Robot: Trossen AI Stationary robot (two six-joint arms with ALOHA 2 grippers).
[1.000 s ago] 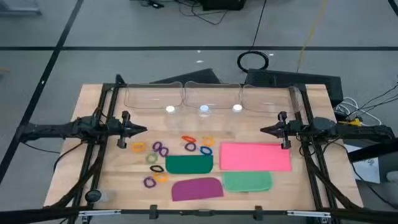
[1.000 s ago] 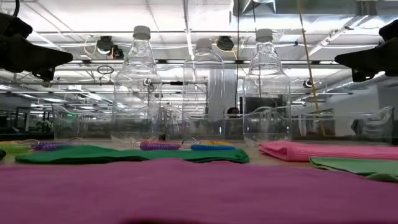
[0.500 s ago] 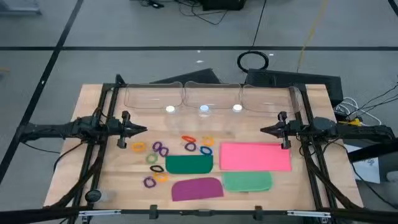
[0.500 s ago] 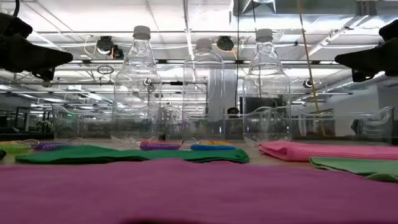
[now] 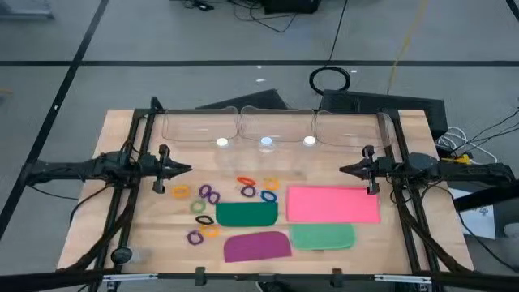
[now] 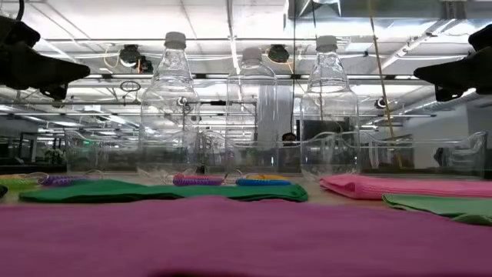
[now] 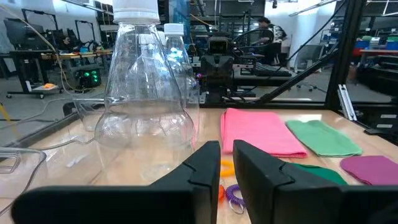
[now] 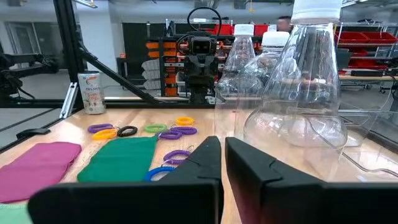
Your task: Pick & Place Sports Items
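My left gripper [image 5: 188, 169] hangs above the table's [image 5: 113, 138] left side, pointing toward the middle. Its jaws stand almost pressed together, a thin slit between them, nothing held. My right gripper [image 5: 342, 169] faces it from the right side, jaws pressed together and empty.

Between my two grippers, and a little nearer the front edge than either, lie the sports items. The pink rectangle [image 5: 332, 203] sits just below and inward of my right jaws. The light green piece [image 5: 323, 237] lies in front of the pink one, touching its front edge or nearly so. The dark green piece [image 5: 246, 213] lies just beside the pink rectangle, toward my left jaws, and the purple piece [image 5: 257, 246] sits in front of it, near the table's front edge.

The small elastic rings [image 5: 209, 195] are scattered between my left jaws and the dark green piece: orange, purple, green and black ones on its left, and orange, blue and yellow ones along its far edge.

Beyond both sets of jaws, toward the back of the table, three clear bottles [image 6: 174, 108] stand in a row, with clear trays [image 5: 276, 126] behind them.
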